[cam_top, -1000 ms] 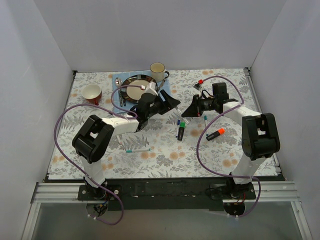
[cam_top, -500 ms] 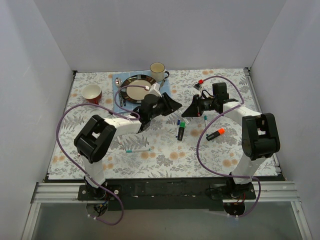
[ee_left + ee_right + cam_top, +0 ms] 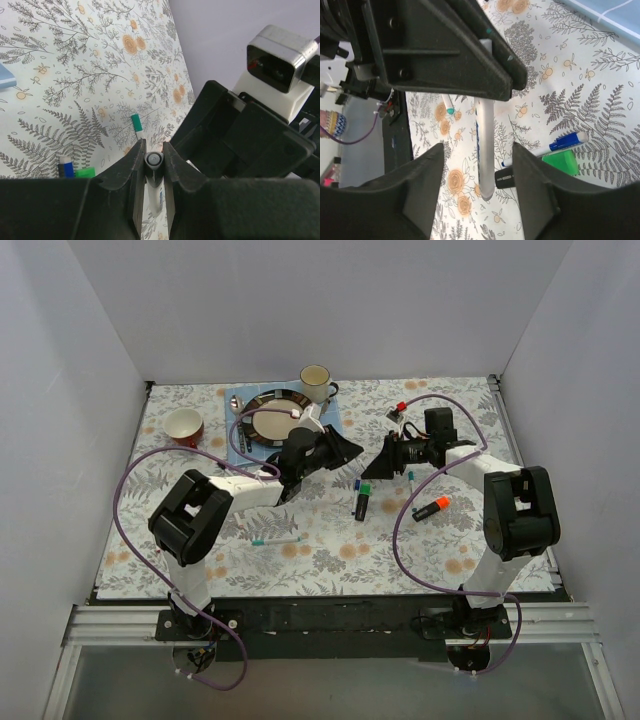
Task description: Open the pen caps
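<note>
- Teal-tipped white pen lies flat toward the near edge of the floral-covered table, left of centre and well apart from both grippers.
- Orange-ended black marker lies right of centre, near the right arm's base link.
- Green-capped black marker lies at mid-table, with a blue-capped pen just beside it on the left side.
- Teal-capped pen lies flat on the cloth under the right gripper.
- Left gripper is raised over mid-table with its fingers clamped on a white pen barrel. The barrel juts out toward the right arm. Its cap cannot be made out.
- Right gripper faces the left one, close to it. Its fingers stand apart, one on each side of the barrel's free end, with a gap showing on both sides.
- Dark plate sits on a blue mat toward the far edge, left of centre.
- Red bowl stands near the far-left corner.
- Cream mug stands at the far edge, just beyond the plate.
</note>
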